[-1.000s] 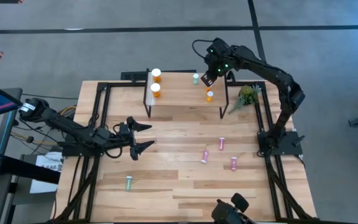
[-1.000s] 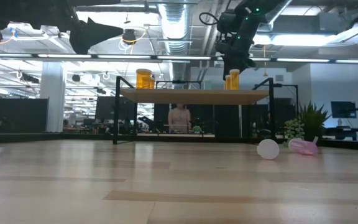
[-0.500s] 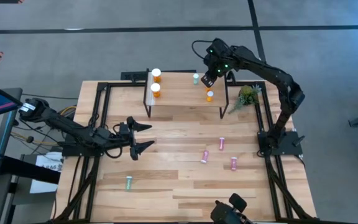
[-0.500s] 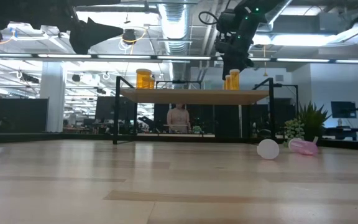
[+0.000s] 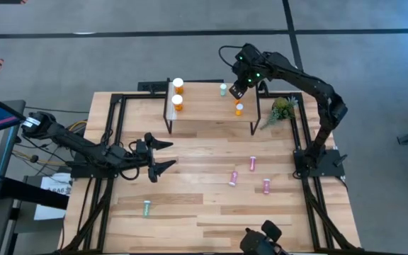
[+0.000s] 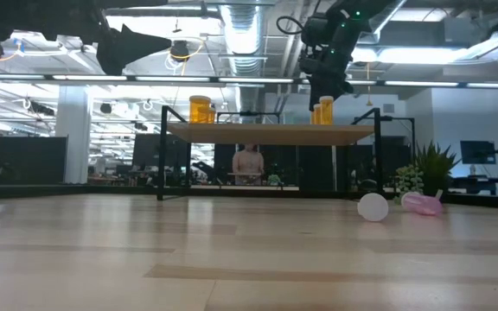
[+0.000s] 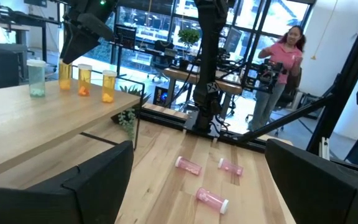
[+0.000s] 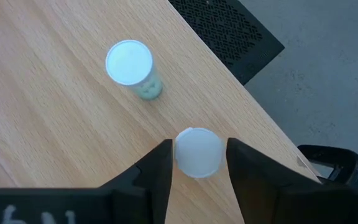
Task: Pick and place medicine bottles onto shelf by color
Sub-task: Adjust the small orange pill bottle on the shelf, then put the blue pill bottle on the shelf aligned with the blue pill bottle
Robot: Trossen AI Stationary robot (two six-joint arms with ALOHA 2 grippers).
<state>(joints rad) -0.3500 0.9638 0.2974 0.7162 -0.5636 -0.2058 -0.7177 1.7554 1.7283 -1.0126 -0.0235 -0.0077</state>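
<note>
Pale plank table (image 5: 211, 152), seen from above, with the raised shelf (image 5: 211, 117) at its far edge. My right claw (image 5: 237, 91) hung over the shelf's right end, fingers (image 8: 157, 165) spread just clear of a white cap (image 8: 197, 152) on either side: released, not clamped, the bottle standing upright on the plank by itself. Only its cap showed from my wrist; I judged it orange, since small orange bottles (image 7: 82, 81) stood in a row beneath the claw. A pale green bottle (image 8: 132, 65) stood near it, apart. Two larger orange bottles (image 5: 177, 103) held the shelf's left end, so colours were grouped by place. Three pink bottles (image 5: 234, 178) and one green bottle (image 5: 146, 208) lay unsorted on the table. My left claw (image 5: 163, 156) waited wide open over the table's left side.
</note>
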